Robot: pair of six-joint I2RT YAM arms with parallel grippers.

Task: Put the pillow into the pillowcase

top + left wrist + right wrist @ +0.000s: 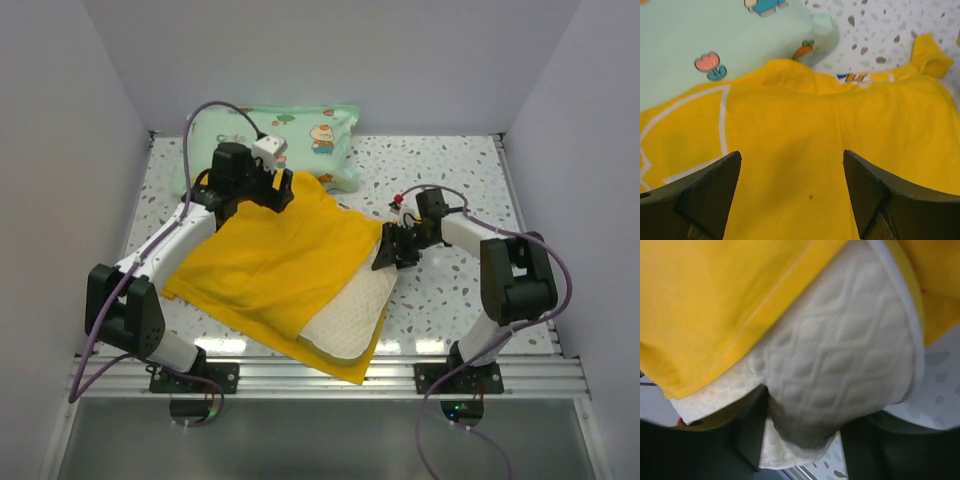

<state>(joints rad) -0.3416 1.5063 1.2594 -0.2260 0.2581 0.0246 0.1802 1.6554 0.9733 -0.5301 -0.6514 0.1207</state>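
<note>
- The left gripper (278,192) hangs over the far-left corner of the large bright yellow fabric pillowcase (270,260). Its two dark fingers (705,195) are spread wide and released, with nothing between them and only yellow cloth underneath.
- Just beyond it, a soft mint-green cartoon-print pillow (300,130) lies along the far edge of the speckled white table (470,160). The pillowcase's far edge touches it.
- The pillowcase lies spread out diagonally across the middle of the table. Thin white line marks face up near the left gripper, and a scrap of blue lettering shows at a fold on the far edge.
- The flat rectangular cream-white quilted pillow (350,315) is partly inside the pillowcase. Its near-right part sticks out of the opening, with yellow cloth lying over and under it.
- The right gripper (397,248) sits at the pillow's right edge. Its jaws are parted and closing, and the pillow's quilted corner bulges loosely between the dark fingers (750,435). The pillowcase's stitched hem is draped just above.
</note>
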